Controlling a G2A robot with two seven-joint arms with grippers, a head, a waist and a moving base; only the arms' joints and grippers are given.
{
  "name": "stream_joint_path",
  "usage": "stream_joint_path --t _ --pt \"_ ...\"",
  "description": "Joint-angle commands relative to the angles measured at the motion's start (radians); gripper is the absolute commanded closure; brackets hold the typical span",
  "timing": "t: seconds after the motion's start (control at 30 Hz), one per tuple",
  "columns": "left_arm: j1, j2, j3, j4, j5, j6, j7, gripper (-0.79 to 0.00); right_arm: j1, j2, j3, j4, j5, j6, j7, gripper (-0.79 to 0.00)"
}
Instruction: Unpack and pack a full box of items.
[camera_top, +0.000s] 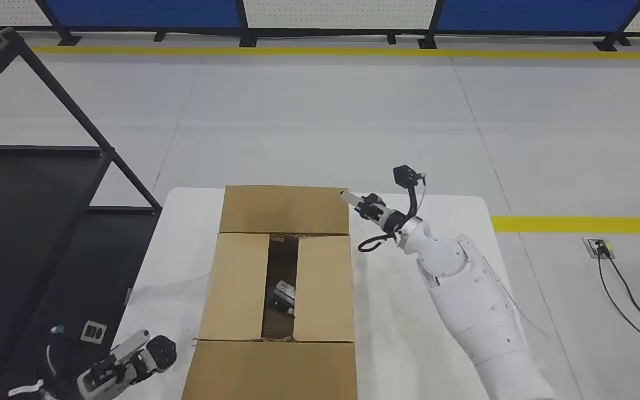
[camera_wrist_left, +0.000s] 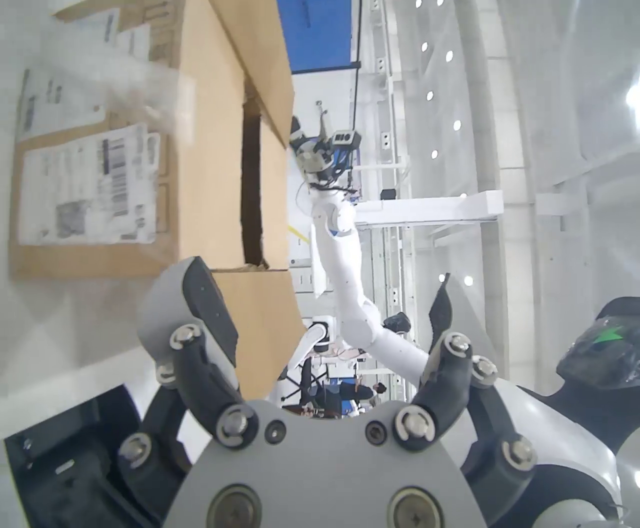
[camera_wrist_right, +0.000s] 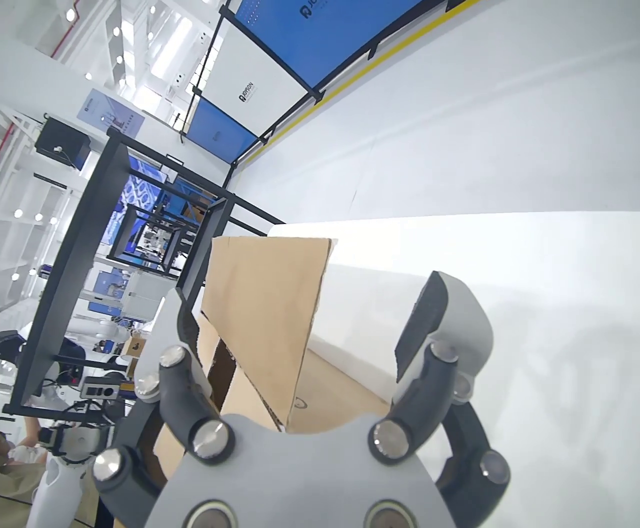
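Top view: brown cardboard box (camera_top: 240, 285), flaps ajar, mid white tabletop (camera_top: 390, 320); right gripper (camera_top: 350, 197), jaws wide, astride far flap's right edge; left gripper (camera_top: 160, 351), jaws wide, near-left tabletop corner.

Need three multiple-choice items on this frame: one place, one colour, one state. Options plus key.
1. Where is the right gripper?
A) at the box's far right corner
B) down inside the gap between the flaps
C) off the table

2. What colour is the table?
A) black
B) white
C) green

3. What state is the left gripper in?
A) shut on a flap
B) shut on an item
C) open, empty

Key:
1 A, the top view puts it at the right end of the far flap.
2 B, the bare top beside the box is white.
3 C, its jaws stand apart with nothing between them.
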Motion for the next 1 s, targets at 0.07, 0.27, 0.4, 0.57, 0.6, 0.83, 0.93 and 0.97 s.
stream_joint_path --t 0.07,0.27,0.4,0.57,0.6,0.83,0.93,0.97 --pt "-0.004 0.011 0.016 0.03 0.084 0.007 -0.091 -0.785 0.041 -0.007 -0.011 0.097 0.043 -0.074 0.006 -0.785" --pt "-0.024 0.019 0.094 0.017 0.126 0.025 -0.155 -0.785 0.101 -0.025 -0.043 0.203 0.081 -0.148 0.015 -0.785" --pt "-0.037 0.019 0.133 0.009 0.086 0.025 -0.155 -0.785 0.131 -0.038 -0.062 0.254 0.101 -0.18 0.016 -0.785" --pt "-0.035 0.02 0.122 0.016 -0.005 0.015 -0.163 -0.785 0.15 -0.042 -0.063 0.29 0.174 -0.28 0.115 -0.785" --pt "-0.034 0.02 0.118 0.015 -0.026 0.012 -0.159 -0.785 0.153 -0.041 -0.061 0.295 0.192 -0.298 0.147 -0.785" --pt "-0.027 0.019 0.11 -0.041 -0.097 0.001 -0.121 -0.785 0.15 -0.033 -0.045 0.272 0.305 -0.402 0.301 -0.785" --pt "-0.032 0.018 0.117 -0.073 -0.105 0.005 -0.08 -0.785 0.138 -0.03 -0.043 0.236 0.36 -0.434 0.368 -0.785" --pt "-0.036 0.018 0.119 -0.081 -0.106 0.006 -0.062 -0.785 0.135 -0.027 -0.04 0.224 0.371 -0.44 0.382 -0.785"
